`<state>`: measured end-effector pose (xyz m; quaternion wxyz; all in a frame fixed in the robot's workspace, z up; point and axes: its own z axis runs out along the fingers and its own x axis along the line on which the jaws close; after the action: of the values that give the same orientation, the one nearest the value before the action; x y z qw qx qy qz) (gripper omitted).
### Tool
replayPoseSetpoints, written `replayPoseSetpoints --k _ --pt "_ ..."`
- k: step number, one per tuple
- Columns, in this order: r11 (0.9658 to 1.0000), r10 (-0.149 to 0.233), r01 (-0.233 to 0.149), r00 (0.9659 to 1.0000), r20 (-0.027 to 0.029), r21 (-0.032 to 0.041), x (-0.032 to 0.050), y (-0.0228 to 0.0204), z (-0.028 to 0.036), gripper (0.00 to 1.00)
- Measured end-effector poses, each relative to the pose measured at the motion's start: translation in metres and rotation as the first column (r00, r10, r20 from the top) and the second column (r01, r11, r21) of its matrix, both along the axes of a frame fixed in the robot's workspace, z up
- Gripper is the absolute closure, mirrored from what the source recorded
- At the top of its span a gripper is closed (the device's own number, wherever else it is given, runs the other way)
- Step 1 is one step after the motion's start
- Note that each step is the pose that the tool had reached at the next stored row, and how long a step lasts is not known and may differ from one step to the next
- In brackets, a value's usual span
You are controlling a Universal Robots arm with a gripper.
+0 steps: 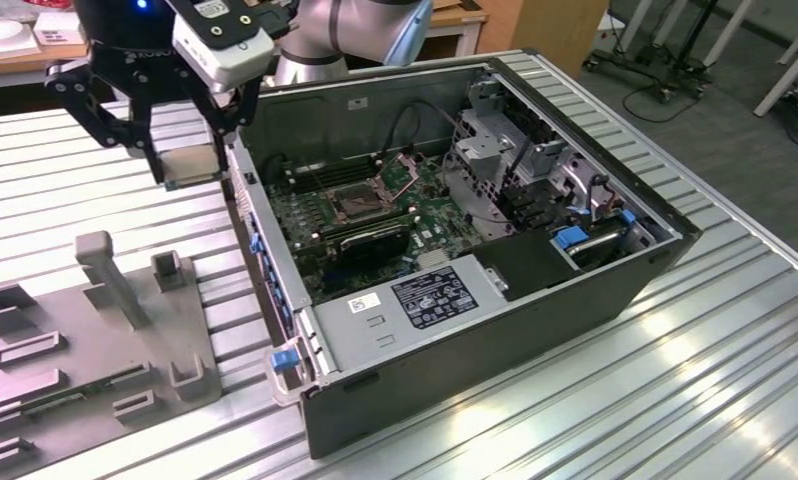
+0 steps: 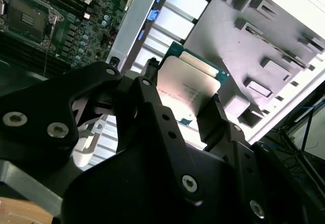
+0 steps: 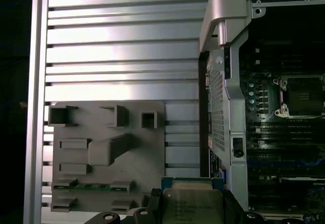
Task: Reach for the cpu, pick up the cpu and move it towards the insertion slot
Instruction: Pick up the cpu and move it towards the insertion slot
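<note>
While claw (image 2: 190,109) pinches cpu (image 2: 189,89), exterior view shows insertion slot (image 1: 354,204) apart.

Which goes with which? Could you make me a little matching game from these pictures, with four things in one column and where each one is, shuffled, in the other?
Things:
1. the cpu
2. the insertion slot
3. the grey fixture plate
4. the blue latch

Places:
A. on the slatted table, at the exterior view's left of the computer case
B. on the case's near corner edge
C. between the gripper fingers, above the table, outside the case
D. on the green board inside the open case

Pairs: 1-C, 2-D, 3-A, 4-B
</note>
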<state>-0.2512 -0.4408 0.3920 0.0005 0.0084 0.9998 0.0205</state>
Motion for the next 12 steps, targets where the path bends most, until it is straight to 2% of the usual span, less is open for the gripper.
replayPoseSetpoints --k 12 --pt "1.0 0.0 0.0 1.0 0.0 -0.0001 0.0079 0.0 0.0 0.45"
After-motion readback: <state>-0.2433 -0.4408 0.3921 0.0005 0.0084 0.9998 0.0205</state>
